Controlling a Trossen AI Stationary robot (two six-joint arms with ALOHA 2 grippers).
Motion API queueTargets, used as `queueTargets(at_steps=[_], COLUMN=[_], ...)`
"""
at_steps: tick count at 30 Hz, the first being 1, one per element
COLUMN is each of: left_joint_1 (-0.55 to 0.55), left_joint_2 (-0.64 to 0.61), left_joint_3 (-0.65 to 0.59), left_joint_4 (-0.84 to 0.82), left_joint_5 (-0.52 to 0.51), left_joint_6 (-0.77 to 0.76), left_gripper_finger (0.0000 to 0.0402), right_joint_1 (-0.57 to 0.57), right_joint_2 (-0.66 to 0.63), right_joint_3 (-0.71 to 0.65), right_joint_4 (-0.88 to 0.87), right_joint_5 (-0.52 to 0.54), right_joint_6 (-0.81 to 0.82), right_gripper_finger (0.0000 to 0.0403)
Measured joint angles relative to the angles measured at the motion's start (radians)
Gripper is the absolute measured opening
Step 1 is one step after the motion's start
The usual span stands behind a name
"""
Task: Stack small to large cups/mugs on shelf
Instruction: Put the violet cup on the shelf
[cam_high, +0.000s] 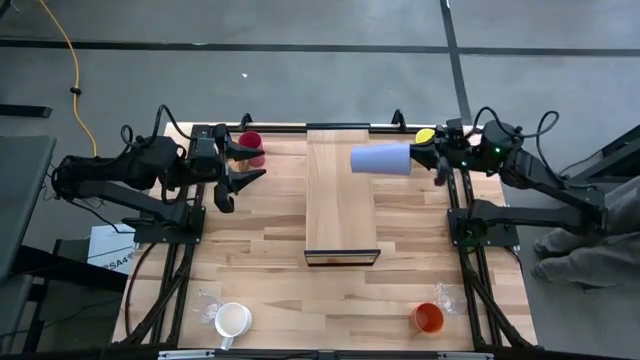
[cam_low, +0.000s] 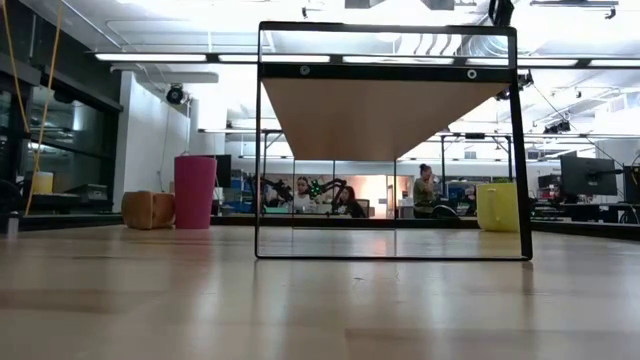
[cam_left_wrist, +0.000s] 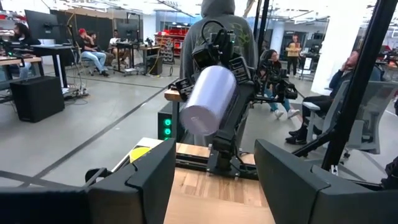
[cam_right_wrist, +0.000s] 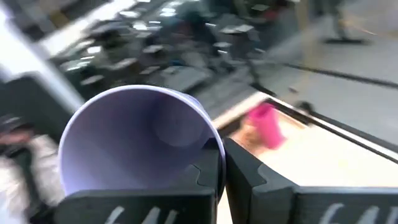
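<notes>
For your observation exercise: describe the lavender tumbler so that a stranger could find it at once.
Start at the pale shelf mid-table. Above its far right corner hangs the lavender tumbler, lying sideways, gripped at its rim by the right end effector. It is the only cup off the table.

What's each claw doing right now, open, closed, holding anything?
Left claw: open, holding nothing, near the crimson tumbler.
Right claw: shut on the lavender tumbler, held sideways over the shelf.
</notes>
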Motion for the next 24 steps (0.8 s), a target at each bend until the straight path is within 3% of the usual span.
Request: queueTargets(at_steps=[4, 10, 15, 24], left_joint_1=[0.000, 0.000, 0.000, 0.000], left_joint_2=[0.000, 0.000, 0.000, 0.000], left_joint_3=[0.000, 0.000, 0.000, 0.000], left_joint_4=[0.000, 0.000, 0.002, 0.002], left_joint_5=[-0.001, -0.002, -0.003, -0.003], left_joint_6=[0.000, 0.000, 0.000, -0.001], left_gripper_finger=[0.0205, 0.0205, 0.0205, 0.0205], right_joint_1=[-0.001, -0.016, -0.055, -0.094], right_joint_2=[0.116, 0.423, 0.670, 0.932], right_joint_3=[0.164, 0.538, 0.767, 0.983], right_joint_4=[-0.230, -0.684, -0.952, -1.063], right_joint_5=[0.163, 0.391, 0.425, 0.428], right_joint_6=[-0.002, 0.004, 0.021, -0.002], right_gripper_finger=[0.0000, 0.0000, 0.0000, 0.0000])
